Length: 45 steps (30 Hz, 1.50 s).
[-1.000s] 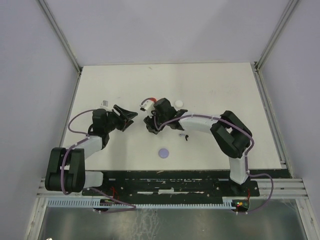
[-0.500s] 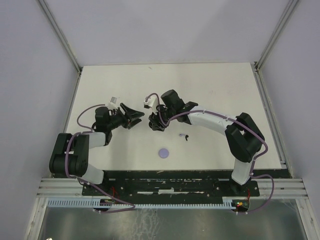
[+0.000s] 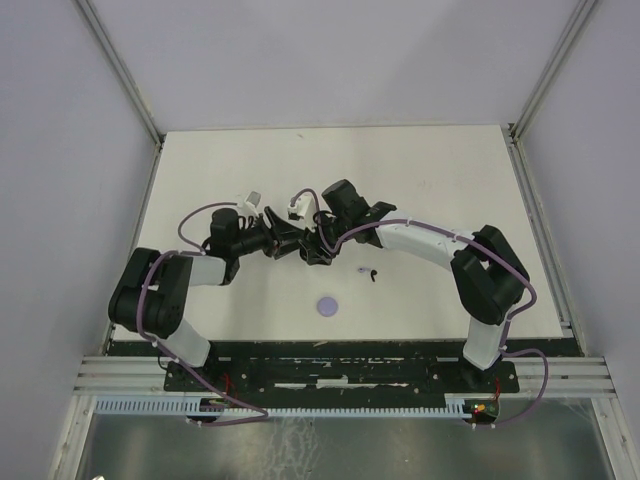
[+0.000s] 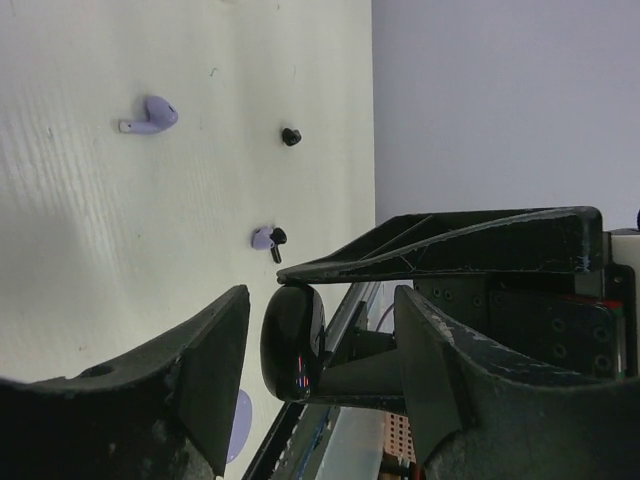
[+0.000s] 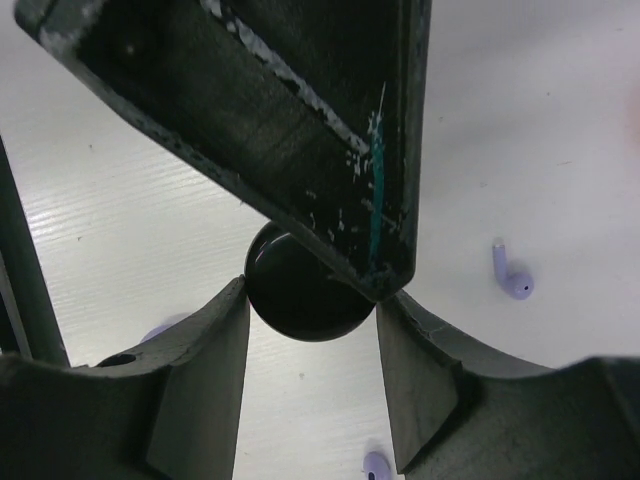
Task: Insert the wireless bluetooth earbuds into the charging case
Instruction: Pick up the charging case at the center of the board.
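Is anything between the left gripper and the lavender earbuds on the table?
Yes. A black round case, held by the right gripper, sits inside the open left gripper; the lavender earbuds lie beyond.

White table (image 3: 450,180): lavender disc (image 3: 327,306) near front edge, black bud (image 3: 371,273) behind it to the right w/ a lavender bud (image 4: 264,237) touching; 2nd lavender bud (image 4: 150,115) & small black bit (image 4: 291,136) lie apart.

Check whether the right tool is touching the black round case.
Touching. The right wrist view shows the right tool pinching the black round case, with no gap either side.
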Each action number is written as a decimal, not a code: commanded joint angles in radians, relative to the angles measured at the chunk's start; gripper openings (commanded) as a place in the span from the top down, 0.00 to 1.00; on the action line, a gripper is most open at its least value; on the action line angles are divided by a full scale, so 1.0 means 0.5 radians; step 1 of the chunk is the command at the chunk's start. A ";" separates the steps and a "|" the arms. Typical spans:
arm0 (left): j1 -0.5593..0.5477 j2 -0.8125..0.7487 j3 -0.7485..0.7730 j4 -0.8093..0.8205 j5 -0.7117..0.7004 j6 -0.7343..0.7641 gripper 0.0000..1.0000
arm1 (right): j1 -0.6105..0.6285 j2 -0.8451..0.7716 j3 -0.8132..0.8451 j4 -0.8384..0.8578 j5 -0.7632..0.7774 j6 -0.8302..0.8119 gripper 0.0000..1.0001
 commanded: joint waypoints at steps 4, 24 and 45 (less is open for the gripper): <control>-0.068 0.049 0.102 0.014 0.090 0.023 0.43 | 0.003 -0.140 0.071 0.019 -0.031 -0.050 0.64; -0.165 0.128 0.152 -0.006 0.185 0.049 0.71 | 0.001 -0.162 0.076 -0.005 0.015 -0.105 0.64; -0.276 -0.199 -0.106 0.401 -1.120 -0.462 0.97 | -0.086 -0.570 -0.207 0.239 0.751 0.820 0.17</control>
